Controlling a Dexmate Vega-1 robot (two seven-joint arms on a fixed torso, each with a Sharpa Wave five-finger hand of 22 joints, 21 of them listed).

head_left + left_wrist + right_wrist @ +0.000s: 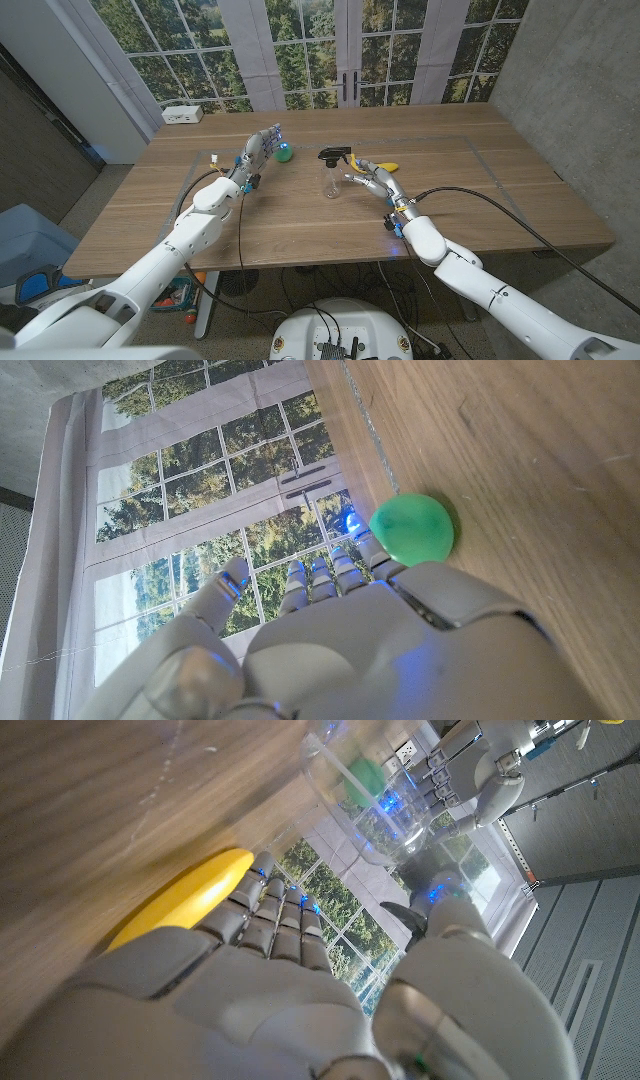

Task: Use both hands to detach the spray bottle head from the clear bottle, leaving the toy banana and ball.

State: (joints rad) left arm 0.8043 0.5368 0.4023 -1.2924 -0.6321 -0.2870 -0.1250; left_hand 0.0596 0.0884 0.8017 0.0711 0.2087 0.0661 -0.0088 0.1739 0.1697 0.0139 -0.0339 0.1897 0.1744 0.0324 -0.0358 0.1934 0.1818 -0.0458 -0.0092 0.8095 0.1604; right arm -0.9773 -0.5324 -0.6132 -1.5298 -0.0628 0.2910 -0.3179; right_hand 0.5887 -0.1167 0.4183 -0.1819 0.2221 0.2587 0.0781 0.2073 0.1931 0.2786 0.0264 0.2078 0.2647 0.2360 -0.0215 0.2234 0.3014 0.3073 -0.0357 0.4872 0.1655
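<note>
Now both hands (left hand (262, 148), right hand (372, 182)) spread.

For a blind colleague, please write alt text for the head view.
A clear bottle with a black spray head stands mid-table between two open robot hands: left hand by a green ball, right hand before a toy banana.

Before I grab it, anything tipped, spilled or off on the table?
Nothing stands out. The clear bottle stands upright with its black spray head on, the banana lies just behind it, and the green ball sits by the left hand.
</note>
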